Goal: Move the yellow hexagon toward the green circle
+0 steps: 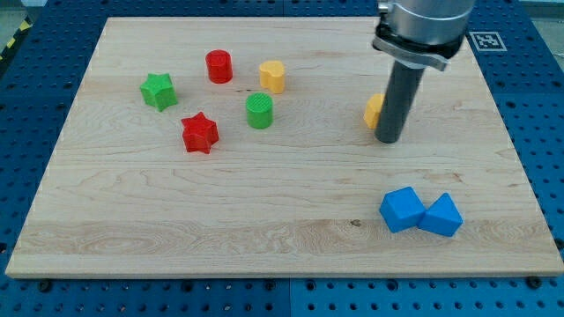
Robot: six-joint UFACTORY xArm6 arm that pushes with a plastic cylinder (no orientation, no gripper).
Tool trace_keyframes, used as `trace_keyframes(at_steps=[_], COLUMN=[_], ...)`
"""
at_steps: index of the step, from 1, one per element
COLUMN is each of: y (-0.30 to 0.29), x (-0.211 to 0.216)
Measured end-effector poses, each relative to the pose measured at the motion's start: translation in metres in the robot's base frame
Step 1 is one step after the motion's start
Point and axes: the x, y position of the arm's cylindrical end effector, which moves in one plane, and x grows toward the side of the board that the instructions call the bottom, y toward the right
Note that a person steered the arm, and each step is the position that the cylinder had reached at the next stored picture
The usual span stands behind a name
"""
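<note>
1. writing: no legible words are seen; a black-and-white square marker is printed beside the board's top right corner, wholly in view.
2. wooden board: laid on a blue perforated table; all blocks are carried on it.
3. my tip: the end of a straight dark rod, set down on the board just at the view's right of a yellow block; no jaws are fitted, so nothing is spread, pressed or pinched.
4. that yellow block: mostly hidden behind the rod; it is the yellow hexagon.
5. yellow heart: placed near the view's top, just above and right of the green circle, apart from it.
6. red cylinder: left of the yellow heart.
7. green star and red star: at the view's left.
8. two blue blocks: touching, at the lower right; exact shapes are uncertain.
</note>
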Motion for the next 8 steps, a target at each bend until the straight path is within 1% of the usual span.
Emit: trace_keyframes(at_steps=[1, 3, 4, 5, 6, 7, 8], y=[0.027, 0.030, 0.031, 0.030, 0.023, 0.023, 0.023], x=[-0.002, -0.028, -0.031, -0.044, -0.045, -0.027, -0.026])
